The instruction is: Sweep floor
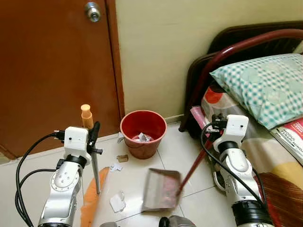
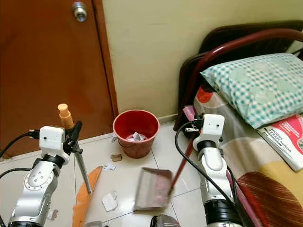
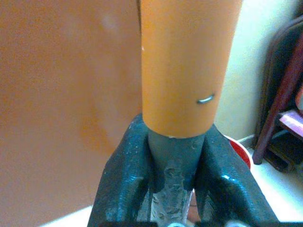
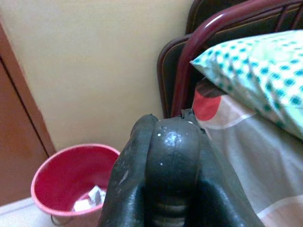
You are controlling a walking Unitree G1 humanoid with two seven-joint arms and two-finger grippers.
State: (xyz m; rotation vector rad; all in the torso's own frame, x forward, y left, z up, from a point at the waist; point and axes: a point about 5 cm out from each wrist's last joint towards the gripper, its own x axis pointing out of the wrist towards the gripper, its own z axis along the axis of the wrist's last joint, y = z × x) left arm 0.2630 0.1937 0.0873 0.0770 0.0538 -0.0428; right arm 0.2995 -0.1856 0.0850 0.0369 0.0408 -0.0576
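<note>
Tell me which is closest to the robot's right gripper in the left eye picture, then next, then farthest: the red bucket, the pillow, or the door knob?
From the right gripper:
1. Pillow, just beyond it on the bed, to its right.
2. Red bucket, on the floor to its left.
3. Door knob, high on the door, far left.

Bin (image 1: 143,132) sits on floor (image 1: 180,149) against wall (image 1: 161,52), right of door (image 1: 52,71), left of bed (image 1: 265,142). Paper scraps (image 1: 142,137) lie in bin. Dustpan (image 1: 162,189) rests on floor in front of bin, its handle (image 1: 194,165) rising right to right gripper (image 1: 217,124) beside bed edge. Broom handle (image 1: 86,116) stands upright left of bin, in left gripper (image 1: 94,137), in front of door; broom head (image 1: 92,201) on floor below. Paper pieces (image 1: 117,202) lie on floor between broom head and dustpan. Pillow (image 1: 265,87) lies on bed at headboard (image 1: 246,40); book (image 1: 291,137) on bed in front of pillow.
</note>
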